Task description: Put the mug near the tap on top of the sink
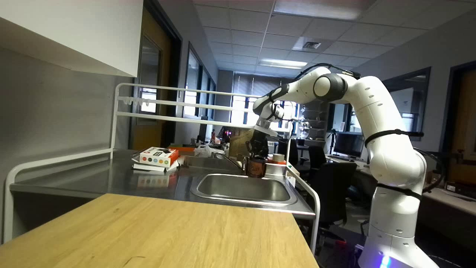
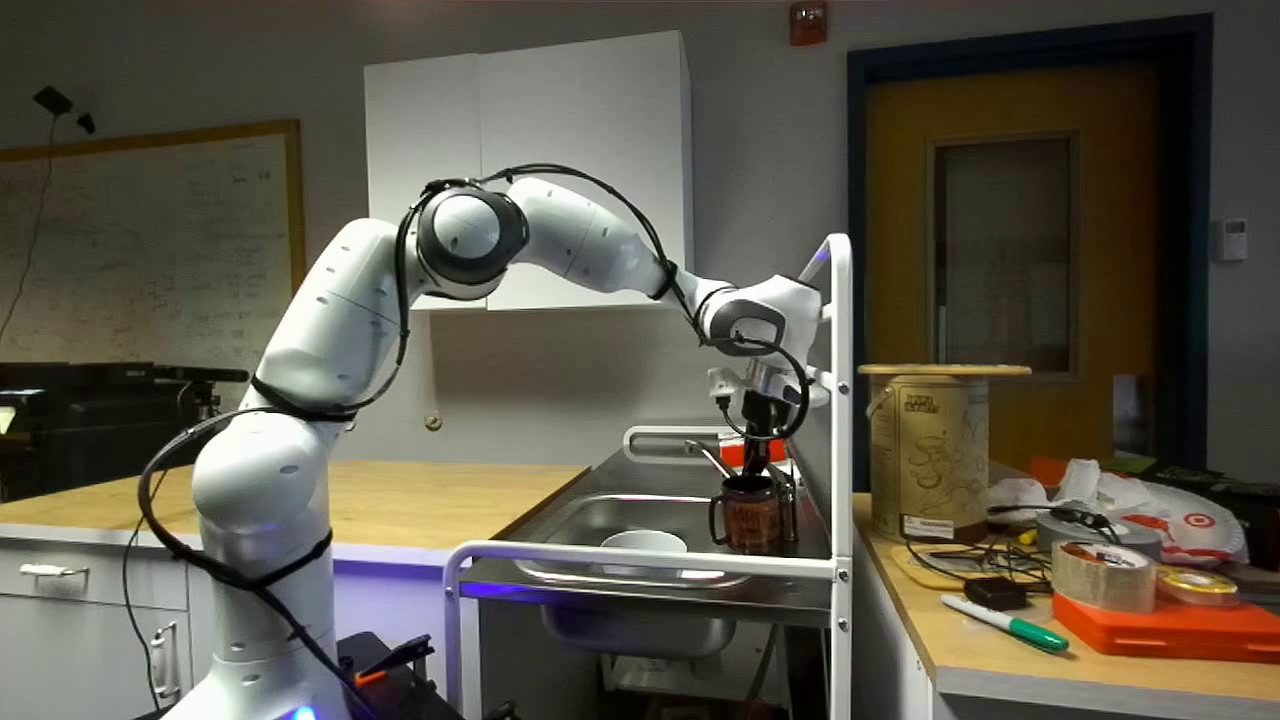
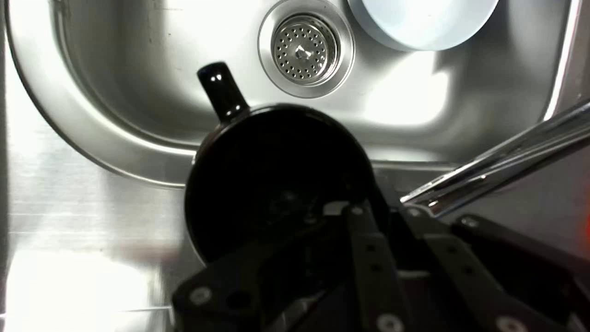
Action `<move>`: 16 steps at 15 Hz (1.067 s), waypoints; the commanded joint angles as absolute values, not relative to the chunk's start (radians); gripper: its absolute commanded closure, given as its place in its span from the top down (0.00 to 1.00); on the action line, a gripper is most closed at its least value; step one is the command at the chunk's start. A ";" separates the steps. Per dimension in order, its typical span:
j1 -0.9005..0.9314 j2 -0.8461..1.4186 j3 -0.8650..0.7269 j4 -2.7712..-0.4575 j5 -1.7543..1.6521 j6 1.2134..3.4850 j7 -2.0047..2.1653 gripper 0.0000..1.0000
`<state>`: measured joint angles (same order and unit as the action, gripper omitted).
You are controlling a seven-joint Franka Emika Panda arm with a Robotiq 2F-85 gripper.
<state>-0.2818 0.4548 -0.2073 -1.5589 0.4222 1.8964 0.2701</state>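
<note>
- At the rim of the mug (image 2: 752,522), we see our tool (image 3: 385,210) pinched nearly closed, gripping the wall.
- We find it upright at the edge of the sink (image 3: 92,128), just beside the tap (image 3: 498,159); whether it rests there, we cannot tell.
- Within the sink, we see a white bowl (image 3: 424,23) beside the drain (image 3: 302,50).
- Farther off, we spot a box (image 1: 158,155) on the steel desk (image 1: 96,167).

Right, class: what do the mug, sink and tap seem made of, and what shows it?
The mug: probably glazed ceramic, sharp glints on its glossy black handle; plastic possible. The sink: likely satin stainless steel, soft grey reflections. The tap: apparently polished chromed metal, bright streaks.
</note>
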 commanded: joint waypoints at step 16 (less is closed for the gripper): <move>-0.282 0.424 -0.209 -1.523 0.391 1.806 0.359 0.05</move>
